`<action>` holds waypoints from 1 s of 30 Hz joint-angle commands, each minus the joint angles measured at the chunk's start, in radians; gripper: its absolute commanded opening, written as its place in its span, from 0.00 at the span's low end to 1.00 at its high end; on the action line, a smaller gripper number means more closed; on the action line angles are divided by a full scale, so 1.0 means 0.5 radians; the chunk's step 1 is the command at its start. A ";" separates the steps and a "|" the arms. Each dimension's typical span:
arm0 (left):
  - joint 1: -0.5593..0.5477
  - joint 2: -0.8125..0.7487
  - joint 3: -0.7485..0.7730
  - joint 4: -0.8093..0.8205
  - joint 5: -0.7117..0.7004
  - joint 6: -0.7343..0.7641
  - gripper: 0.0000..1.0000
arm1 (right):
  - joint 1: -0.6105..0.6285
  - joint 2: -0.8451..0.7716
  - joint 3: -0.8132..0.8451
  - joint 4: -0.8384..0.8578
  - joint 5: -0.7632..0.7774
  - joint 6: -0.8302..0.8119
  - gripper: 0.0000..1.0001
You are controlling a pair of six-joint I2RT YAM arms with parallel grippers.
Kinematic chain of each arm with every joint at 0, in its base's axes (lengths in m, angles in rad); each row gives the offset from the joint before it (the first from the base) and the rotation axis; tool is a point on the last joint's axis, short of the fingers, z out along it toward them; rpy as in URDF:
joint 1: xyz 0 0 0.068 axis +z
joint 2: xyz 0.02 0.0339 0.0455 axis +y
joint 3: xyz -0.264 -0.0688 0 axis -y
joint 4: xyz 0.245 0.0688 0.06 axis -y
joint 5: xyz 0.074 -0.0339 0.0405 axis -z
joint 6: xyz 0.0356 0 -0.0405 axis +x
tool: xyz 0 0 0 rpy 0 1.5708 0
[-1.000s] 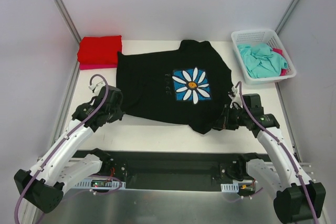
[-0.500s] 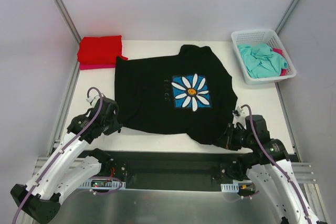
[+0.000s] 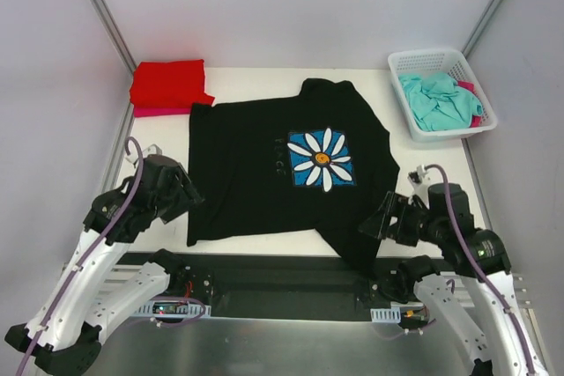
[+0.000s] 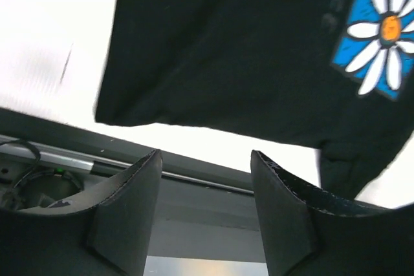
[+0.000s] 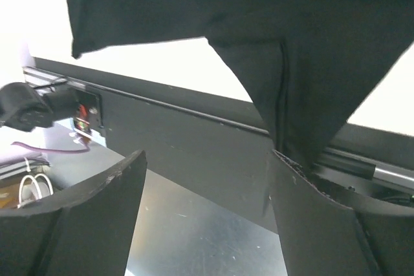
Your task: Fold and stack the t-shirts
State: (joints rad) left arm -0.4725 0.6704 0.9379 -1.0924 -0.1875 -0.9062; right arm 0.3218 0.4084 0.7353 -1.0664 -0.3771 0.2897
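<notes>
**Position of the work.** The black t-shirt [image 3: 256, 165] lies spread on the table [image 3: 441, 173], daisy print [image 3: 322, 160] facing up and collar toward the right side. Its near right corner hangs over the table's near edge. A folded red t-shirt [image 3: 167, 83] sits at the far left with a pink one [image 3: 163, 112] showing beneath it. The teal t-shirt [image 3: 436, 99] lies bunched in the white basket [image 3: 483, 126] at the far right.

**Grippers.** Your left gripper [image 3: 187, 195] sits just beside the shirt's near left edge. In the left wrist view its fingers [image 4: 129, 211] stand moderately apart with nothing between them, and the cloth is clear of both. Your right gripper [image 3: 374, 222] sits by the overhanging corner. In the right wrist view its fingers are wide apart. A point of black cloth hangs over the table edge below them, touching neither finger [image 5: 310, 224].

**Step in hand.** I judge this to be the lay-out step for the black shirt. It is flat enough to work on, and no fold has been made in it.

**What the next move needs.**
- Draw the right gripper away from the hanging corner without dragging it further off the edge.
- Get that corner back onto the table, or the fold line will come out skewed.
- Take each grip on a single edge of the cloth, with both arms level, before you fold.

**Risk.** The cloth is limp, and any snag on a finger will pull the spread out of shape.
</notes>
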 commanded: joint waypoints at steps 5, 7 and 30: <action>-0.015 0.349 0.447 0.190 -0.199 0.122 0.63 | 0.010 0.579 0.591 0.390 0.141 -0.116 0.75; -0.015 0.377 0.389 0.405 -0.174 0.180 0.63 | 0.010 0.714 0.640 0.506 0.174 -0.141 0.75; -0.015 1.270 0.303 1.638 0.034 0.435 0.59 | -0.236 2.211 1.177 1.390 -0.068 -0.202 0.01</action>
State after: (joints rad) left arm -0.4725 1.2274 1.0733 -0.4194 -0.2104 -0.7124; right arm 0.2092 1.4063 1.2774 -0.4644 -0.3214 0.1886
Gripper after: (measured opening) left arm 0.604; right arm 0.095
